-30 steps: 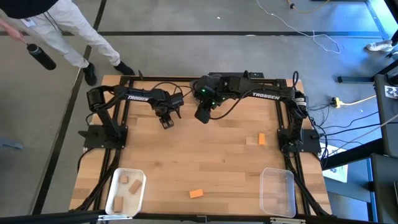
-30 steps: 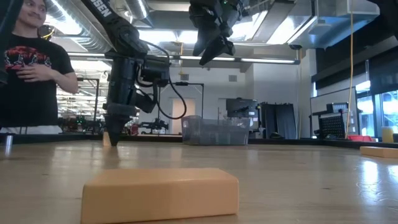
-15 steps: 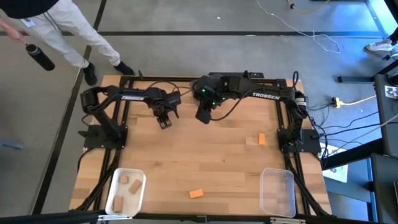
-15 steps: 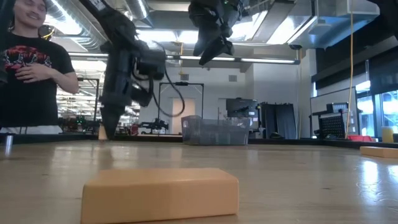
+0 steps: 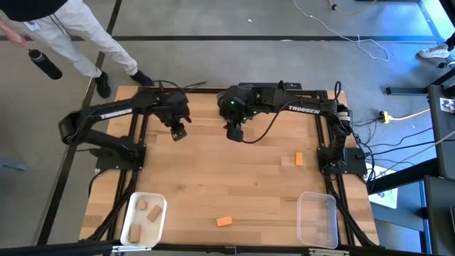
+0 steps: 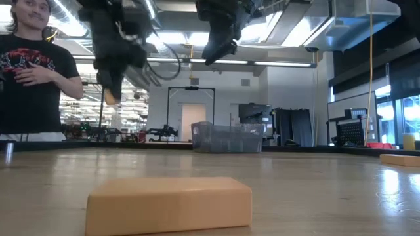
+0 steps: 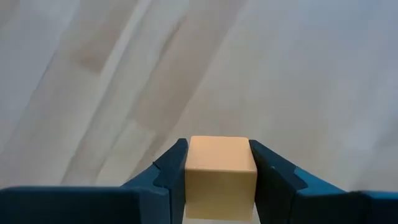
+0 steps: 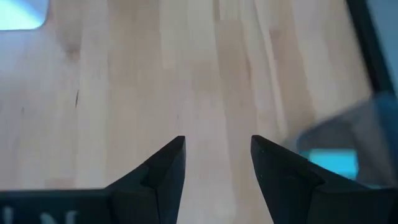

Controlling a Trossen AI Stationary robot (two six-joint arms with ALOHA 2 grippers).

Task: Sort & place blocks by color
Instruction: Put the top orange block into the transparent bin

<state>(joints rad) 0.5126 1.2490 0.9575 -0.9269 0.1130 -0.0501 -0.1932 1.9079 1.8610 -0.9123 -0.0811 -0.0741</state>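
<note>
My left gripper (image 5: 178, 132) hangs above the far-left part of the table, shut on an orange block (image 7: 221, 168), which the low view shows well above the wood (image 6: 111, 97). My right gripper (image 5: 235, 132) is open and holds nothing; it hovers high over the far middle (image 6: 218, 47) (image 8: 217, 168). One orange block (image 5: 225, 222) lies flat near the near edge and fills the low view's foreground (image 6: 169, 203). Another orange block (image 5: 299, 158) lies flat on the right. Tan blocks (image 5: 146, 211) rest in the white bin (image 5: 134, 235). My left gripper pinches the orange block between its two fingers (image 7: 171, 171), one on each of two opposite side faces. The block's end face (image 7: 221, 155) shows between the fingertips. The fingers point down from above. The block is lifted clear of the table.
A clear bin (image 5: 317, 219) stands at the near right corner. A grey see-through bin (image 6: 226, 139) sits at the far side, and its corner shows teal inside in the right wrist view (image 8: 336, 158). A person (image 6: 33, 65) stands beyond the far-left edge. Bare wood lies mid-table.
My left gripper, shut on the orange block, has risen from the table top and carried the block clear of the wood, drifting a little toward the left and far edges. The left arm's elbow has swung out to the left.
</note>
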